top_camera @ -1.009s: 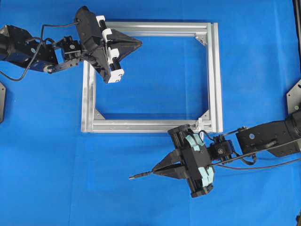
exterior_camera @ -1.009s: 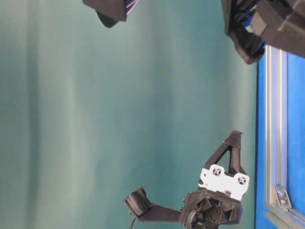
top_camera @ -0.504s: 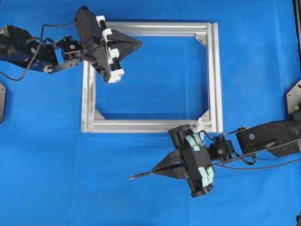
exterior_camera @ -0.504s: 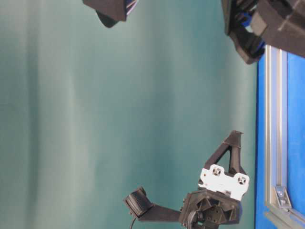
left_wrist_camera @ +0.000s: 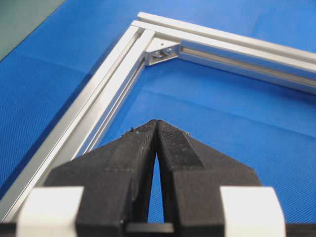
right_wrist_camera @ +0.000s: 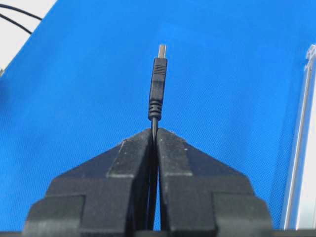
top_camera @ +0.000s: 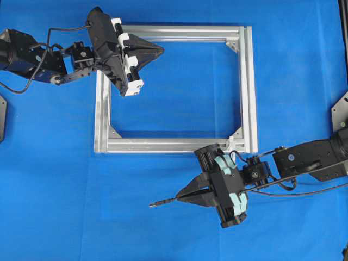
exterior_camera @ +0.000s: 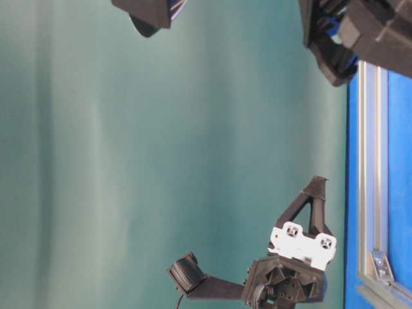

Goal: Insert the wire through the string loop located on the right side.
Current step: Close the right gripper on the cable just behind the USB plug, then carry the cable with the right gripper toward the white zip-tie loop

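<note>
Nothing has changed over the last second — both arms sit exactly where they were, the wire has not shifted, and so the task is no nearer its end; this reads as a pause with the cable already in hand and the threading not yet begun. The right pincer [top_camera: 185, 196] is clamped tight on the wire [top_camera: 163, 203] just behind its plug, and in the right wrist view the plug [right_wrist_camera: 158, 81] stands straight out past the closed fingertips [right_wrist_camera: 136, 148], over bare blue desk [top_camera: 65, 179]. From overhead, that arm lies low and nearly level in front of the aluminium frame [top_camera: 174, 144], its pincer pointing left and slightly toward the camera's near edge, away from the frame rather than toward it; the rest of the wire cannot be made out. The left pincer [top_camera: 159, 50] is pressed fully closed on nothing and hovers over the frame's far left corner, its tip aimed inward across the opening; its wrist view shows only the frame rail and a corner bracket [left_wrist_camera: 163, 51] ahead. The string loop cannot be made out in any view — a small pale fitting sits at the frame's near right corner, but whether the loop is there is too fine to tell. The judgement is that the right arm must carry the plug toward the right side before any insertion.
</note>
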